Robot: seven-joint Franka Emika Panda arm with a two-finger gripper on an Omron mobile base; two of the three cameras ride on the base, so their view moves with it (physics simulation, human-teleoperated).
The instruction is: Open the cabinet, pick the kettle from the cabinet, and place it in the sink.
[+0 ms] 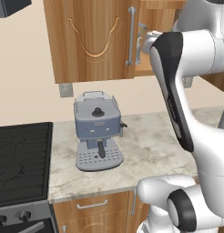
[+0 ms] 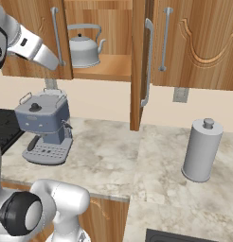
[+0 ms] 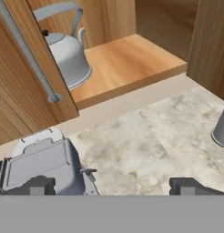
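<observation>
Jaws of the gripper [image 3: 111,185] stand wide apart, holding nothing, above the tabletop [image 3: 150,141]; kettle [image 3: 68,54] sits inside the open cabinet [image 3: 127,59]; no writing is legible.

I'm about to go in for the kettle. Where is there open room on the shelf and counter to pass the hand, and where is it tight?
Bare shelf lies right of the kettle, up to the open door. Bare counter runs between the coffee machine and the grey canister. It is tight on the kettle's left, against the closed door. The gripper is open.
</observation>
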